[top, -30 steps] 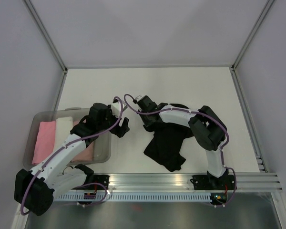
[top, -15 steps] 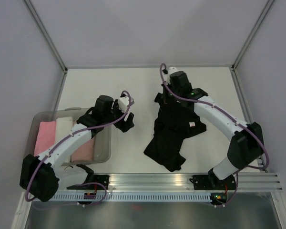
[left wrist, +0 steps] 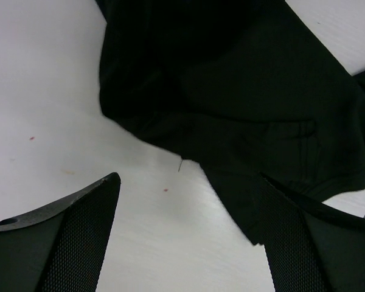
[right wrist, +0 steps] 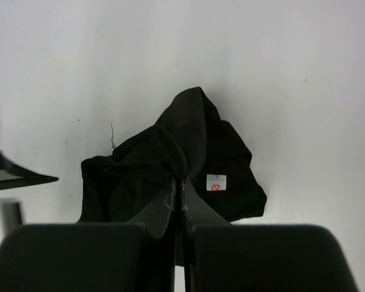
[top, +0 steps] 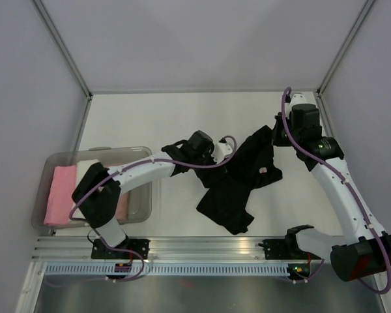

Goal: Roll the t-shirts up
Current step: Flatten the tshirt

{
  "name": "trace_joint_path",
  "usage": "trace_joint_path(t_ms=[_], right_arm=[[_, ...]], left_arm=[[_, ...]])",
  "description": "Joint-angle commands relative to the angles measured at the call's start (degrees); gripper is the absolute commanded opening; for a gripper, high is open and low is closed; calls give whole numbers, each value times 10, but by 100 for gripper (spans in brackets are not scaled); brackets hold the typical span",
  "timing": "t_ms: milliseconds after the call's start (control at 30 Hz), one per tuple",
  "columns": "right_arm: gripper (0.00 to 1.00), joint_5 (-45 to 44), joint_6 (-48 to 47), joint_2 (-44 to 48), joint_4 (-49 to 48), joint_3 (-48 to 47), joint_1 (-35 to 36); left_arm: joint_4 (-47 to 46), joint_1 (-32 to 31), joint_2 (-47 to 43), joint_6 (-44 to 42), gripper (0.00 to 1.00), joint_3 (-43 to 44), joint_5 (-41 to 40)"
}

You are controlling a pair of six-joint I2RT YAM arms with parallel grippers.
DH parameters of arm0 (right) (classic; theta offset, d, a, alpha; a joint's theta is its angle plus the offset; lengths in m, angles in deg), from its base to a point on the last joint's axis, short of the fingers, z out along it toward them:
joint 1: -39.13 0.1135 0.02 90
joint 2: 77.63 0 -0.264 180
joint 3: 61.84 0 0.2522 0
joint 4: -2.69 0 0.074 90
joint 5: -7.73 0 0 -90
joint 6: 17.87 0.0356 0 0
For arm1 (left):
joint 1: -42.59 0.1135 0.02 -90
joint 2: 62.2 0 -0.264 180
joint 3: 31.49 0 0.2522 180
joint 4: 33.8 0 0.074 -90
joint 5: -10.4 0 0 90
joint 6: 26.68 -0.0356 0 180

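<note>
The black t-shirt (top: 238,189) lies crumpled in the middle of the white table (top: 150,117), and its far corner is drawn up and to the right, toward the right gripper (right wrist: 178,182). In the right wrist view the two fingers of this gripper are pressed together with a peak of black cloth pinched between them. The shirt hangs below them in a dark heap, and its small white neck label (right wrist: 216,182) shows on the right side; the print on it is too small to read. The left gripper (left wrist: 187,182) hovers low over the left edge of the same shirt. Its fingers (left wrist: 79,231) stand wide apart and hold nothing, and whether they touch the table I cannot tell. In that view the shirt is cut off at the top and the right, so its shape is hard to make out. At the left of the table stands the clear plastic bin (top: 143,195) with a pink roll (top: 60,192) and a white roll (top: 86,171) inside. The left arm (top: 137,173) crosses above the bin and hides most of the peach roll (top: 122,207).
</note>
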Motion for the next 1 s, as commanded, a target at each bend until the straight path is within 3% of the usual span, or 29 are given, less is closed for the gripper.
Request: trace_joint_path(t_ms=[0, 67, 300, 400, 500, 600, 633, 700, 733, 800, 900, 933, 967], right_arm=[[0, 6, -13, 19, 36, -20, -3], [0, 4, -15, 24, 43, -14, -3], [0, -19, -14, 57, 63, -12, -10], [0, -23, -22, 61, 82, -26, -19], [0, -33, -31, 64, 103, -49, -28], [0, -46, -44, 63, 114, -80, -41], [0, -49, -50, 62, 115, -87, -51], [0, -51, -57, 56, 113, -103, -62], [0, -49, -59, 52, 111, -109, -74], [0, -35, -62, 37, 100, -120, -89], [0, 13, -54, 3, 60, -123, -119], [0, 18, -50, -8, 47, -129, -135], [0, 21, -39, -39, 25, -137, -144]], left_arm=[[20, -21, 64, 57, 93, 70, -41], [27, -23, 87, 100, 97, 94, -55], [35, -54, 170, 117, 99, 141, -149], [47, -54, 184, 131, 95, 138, -190], [42, -54, 174, 129, 89, 121, -167], [43, -53, 164, 120, 75, 110, -165], [43, -51, 160, 118, 65, 107, -165], [43, -47, 143, 107, 56, 96, -163], [43, -47, 136, 99, 46, 92, -163], [43, -40, 110, 70, 37, 83, -167], [40, -21, 81, 22, 15, 89, -174], [38, 1, 77, -6, 3, 97, -179], [34, 14, 75, -22, 2, 107, -184]])
